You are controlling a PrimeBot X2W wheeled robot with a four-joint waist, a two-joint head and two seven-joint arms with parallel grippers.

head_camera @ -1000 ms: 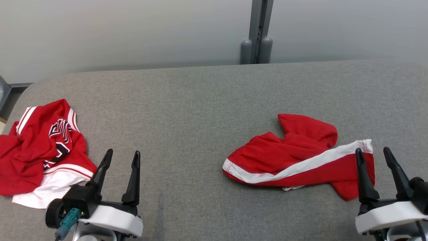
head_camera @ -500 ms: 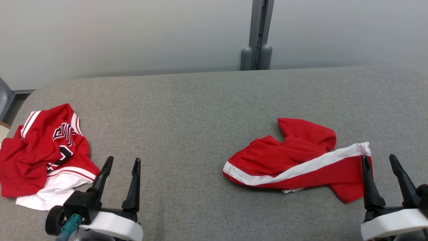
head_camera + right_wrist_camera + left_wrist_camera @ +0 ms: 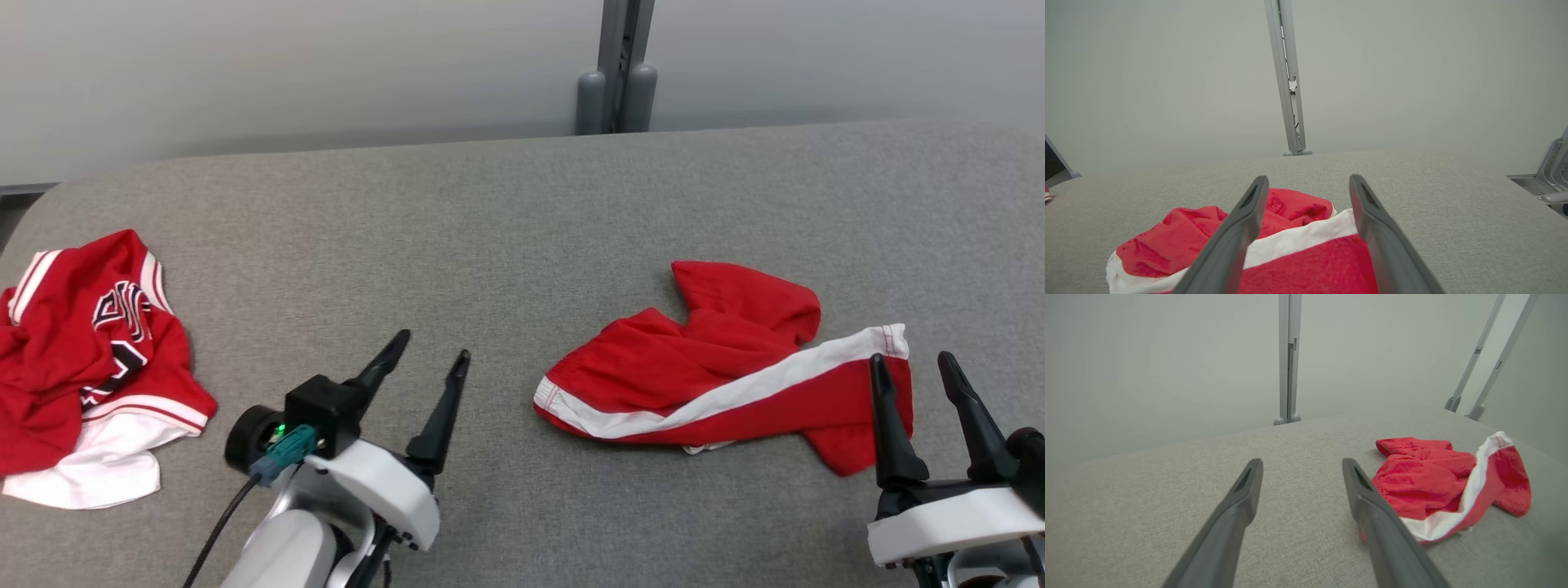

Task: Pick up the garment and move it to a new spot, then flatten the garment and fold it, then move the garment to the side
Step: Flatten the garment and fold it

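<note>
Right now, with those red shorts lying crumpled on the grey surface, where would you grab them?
By the leg hem of the red shorts, where the white stripe ends: it lies flat at the edge, right before the open right tool. Come from the near side. The bunched middle would likely lift several layers.

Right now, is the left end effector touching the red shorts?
Apart. Head view shows bare grey surface between the left end effector and the red shorts.

Jersey lies left, shorts right, on table.
</note>
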